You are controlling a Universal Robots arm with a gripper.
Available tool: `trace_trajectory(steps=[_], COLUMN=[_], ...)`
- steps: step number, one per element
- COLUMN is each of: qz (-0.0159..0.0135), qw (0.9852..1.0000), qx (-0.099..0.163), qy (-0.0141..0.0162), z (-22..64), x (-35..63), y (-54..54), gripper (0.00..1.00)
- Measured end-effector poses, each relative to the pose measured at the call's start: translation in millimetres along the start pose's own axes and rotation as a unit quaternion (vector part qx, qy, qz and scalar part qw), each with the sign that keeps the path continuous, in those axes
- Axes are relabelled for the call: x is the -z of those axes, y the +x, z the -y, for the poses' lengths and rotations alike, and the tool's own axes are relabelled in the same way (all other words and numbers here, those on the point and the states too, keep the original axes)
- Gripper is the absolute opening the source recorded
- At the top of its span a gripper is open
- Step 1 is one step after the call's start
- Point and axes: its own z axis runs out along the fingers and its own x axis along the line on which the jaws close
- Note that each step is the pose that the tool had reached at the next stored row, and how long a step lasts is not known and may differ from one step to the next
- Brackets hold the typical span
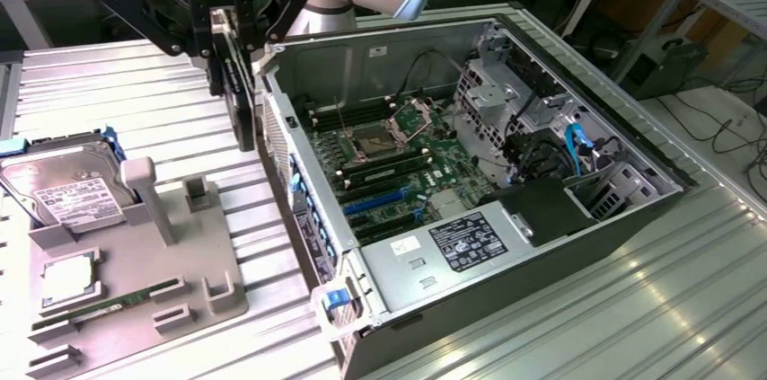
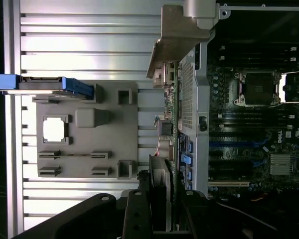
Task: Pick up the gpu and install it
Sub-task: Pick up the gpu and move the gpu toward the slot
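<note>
Holding the gpu (image 1: 244, 124) edge-on, the claw (image 1: 236, 66) is clamped on it just outside the open PC case (image 1: 599, 218), on the exterior view's left. Pickup's done, but it's not in the motherboard (image 1: 401, 169) yet.

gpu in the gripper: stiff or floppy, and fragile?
Probably stiff: the gpu hangs straight below the gripper, no sag. Likely fragile: bare board edge and components show in the wrist view. Its metal bracket likely makes one end heavier.

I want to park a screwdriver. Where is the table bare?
Bare ribbed table lies on the exterior view's right of the computer case and beyond the grey fixture. Between fixture and case it is crowded: the gripper holds the gpu there.
</note>
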Motion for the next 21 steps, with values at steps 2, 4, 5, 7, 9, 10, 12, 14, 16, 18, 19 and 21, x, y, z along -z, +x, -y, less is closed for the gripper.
trace_trajectory(steps=[2,4,5,7,9,10,12,14,16,18,19,21], qz=[0.0000,0.0000,0.0000,0.0000,0.0000,0.0000,0.0000,0.0000,0.0000,0.0000,0.0000,0.0000], qw=[1.0000,1.0000,1.0000,1.0000,1.0000,1.0000,1.0000,1.0000,1.0000,1.0000,1.0000,1.0000], qx=[0.000,0.000,0.000,0.000,0.000,0.000,0.000,0.000,0.000,0.000,0.000,0.000], qy=[0.0000,0.0000,0.0000,0.0000,0.0000,0.0000,0.0000,0.0000,0.0000,0.0000,0.0000,0.0000], z=[0.0,0.1,0.1,0.1,0.1,0.2,0.2,0.2,0.2,0.2,0.3,0.3], x=[0.0,0.0,0.0,-0.1,-0.1,-0.1,-0.1,-0.1,-0.1,-0.1,-0.1,-0.1], y=[-2.1,-4.1,-5.1,-7.3,-9.8,-11.7,-14.8,-17.0,-19.1,-21.2,-22.3,-24.1], gripper=[0.28,0.28,0.28,0.28,0.28,0.28,0.28,0.28,0.28,0.28,0.28,0.28])
